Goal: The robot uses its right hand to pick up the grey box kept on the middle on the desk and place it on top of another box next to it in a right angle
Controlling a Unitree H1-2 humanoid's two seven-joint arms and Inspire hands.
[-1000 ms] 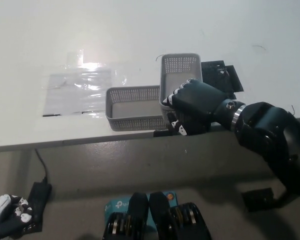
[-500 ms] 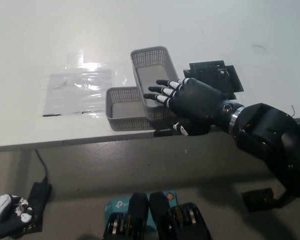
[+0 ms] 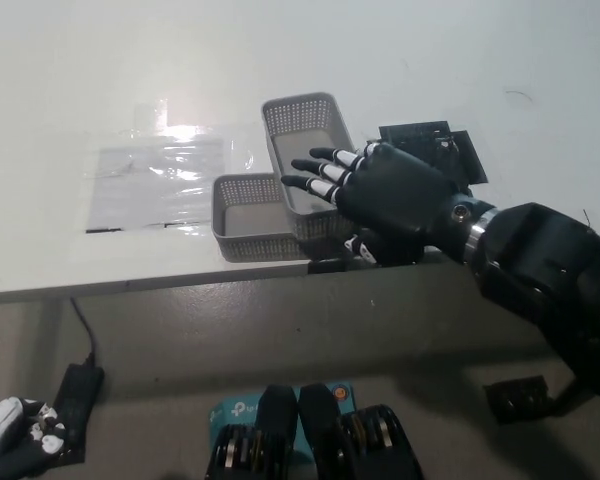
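The left hand (image 3: 15,432) rests at the bottom left corner, well below the surface (image 3: 70,80), on the floor side; it is closed. On the surface, left of centre, a clear plastic sheet (image 3: 160,178) lies flat with glare on it. Just right of it the lower box (image 3: 248,218) sits near the front edge, its long side along that edge. The grey box (image 3: 308,160) rests on the lower box's right end, crossing it at roughly a right angle and running away from the edge. The right hand (image 3: 385,195) hovers over the grey box's right side, fingers (image 3: 315,172) spread wide and holding nothing. A black flat item (image 3: 430,145) lies behind the hand, partly hidden by it.
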